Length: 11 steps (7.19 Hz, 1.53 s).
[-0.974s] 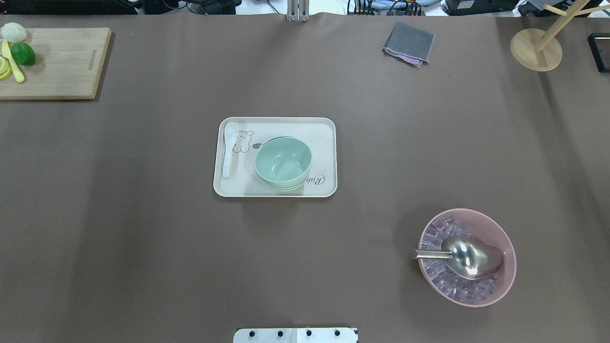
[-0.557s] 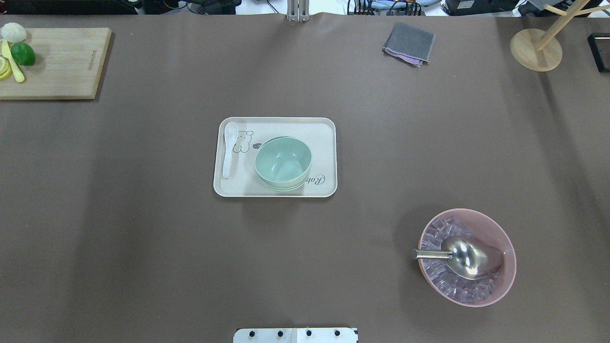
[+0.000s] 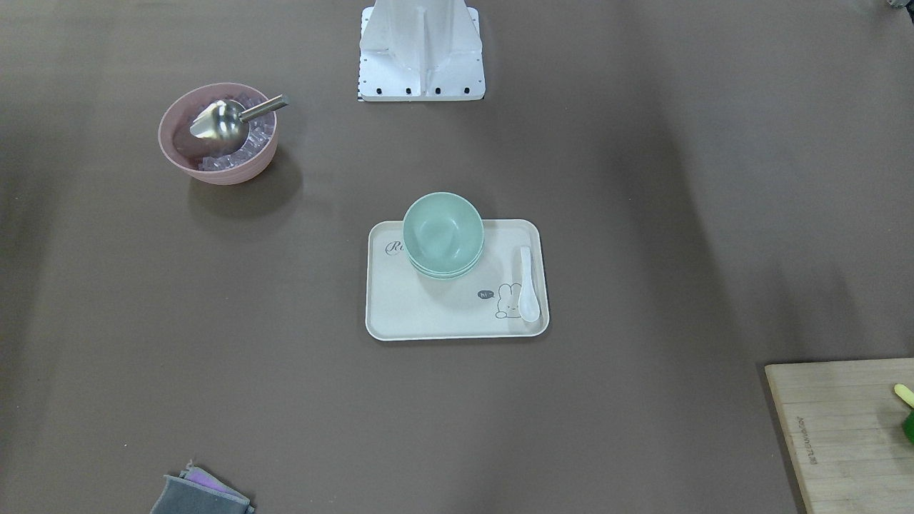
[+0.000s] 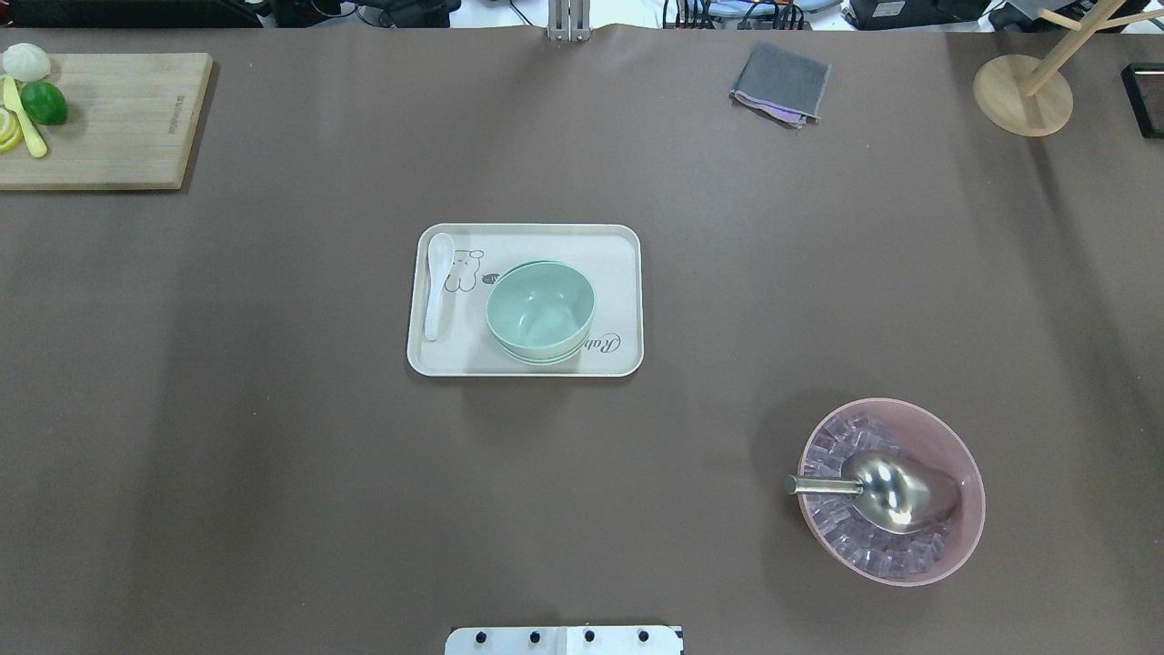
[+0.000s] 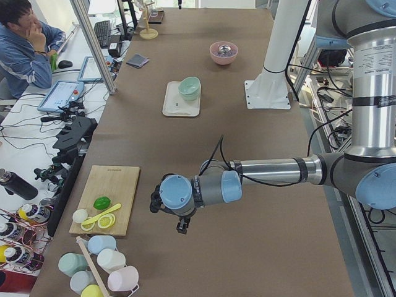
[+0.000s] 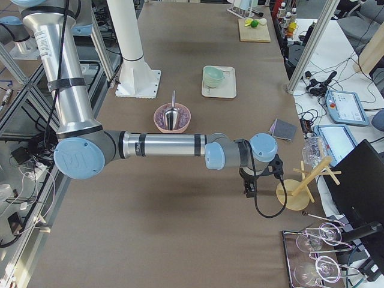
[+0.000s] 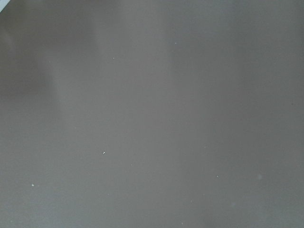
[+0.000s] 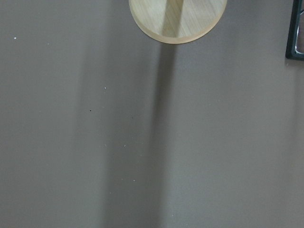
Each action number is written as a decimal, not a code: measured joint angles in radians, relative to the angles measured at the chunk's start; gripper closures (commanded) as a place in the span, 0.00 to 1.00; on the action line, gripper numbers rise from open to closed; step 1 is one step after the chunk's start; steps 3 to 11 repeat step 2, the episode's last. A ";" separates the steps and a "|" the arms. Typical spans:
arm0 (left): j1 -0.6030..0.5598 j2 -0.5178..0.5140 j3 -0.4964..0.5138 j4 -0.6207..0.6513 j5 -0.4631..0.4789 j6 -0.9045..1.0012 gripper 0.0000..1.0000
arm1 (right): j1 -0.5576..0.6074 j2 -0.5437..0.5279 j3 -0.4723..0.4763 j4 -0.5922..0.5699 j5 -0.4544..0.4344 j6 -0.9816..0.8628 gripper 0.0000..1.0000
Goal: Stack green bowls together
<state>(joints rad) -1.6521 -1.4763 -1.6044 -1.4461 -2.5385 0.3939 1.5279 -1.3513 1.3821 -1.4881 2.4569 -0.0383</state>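
The green bowls sit nested in one stack on the cream tray at the table's middle. The stack also shows in the front-facing view and small in both side views. My left gripper shows only in the exterior left view, far from the tray near the cutting board end; I cannot tell if it is open or shut. My right gripper shows only in the exterior right view, beside the wooden stand; I cannot tell its state either. Neither wrist view shows any fingers.
A white spoon lies on the tray beside the stack. A pink bowl with ice cubes and a metal scoop stands at the near right. A cutting board with fruit, a grey cloth and a wooden stand line the far edge.
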 measured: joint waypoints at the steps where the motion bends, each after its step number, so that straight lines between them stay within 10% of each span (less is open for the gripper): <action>1: 0.000 -0.003 0.000 0.000 -0.001 0.000 0.02 | 0.000 0.000 0.000 0.000 0.000 0.000 0.00; 11: 0.000 -0.005 0.001 0.000 -0.001 -0.001 0.02 | 0.000 0.001 0.000 0.000 0.001 0.000 0.00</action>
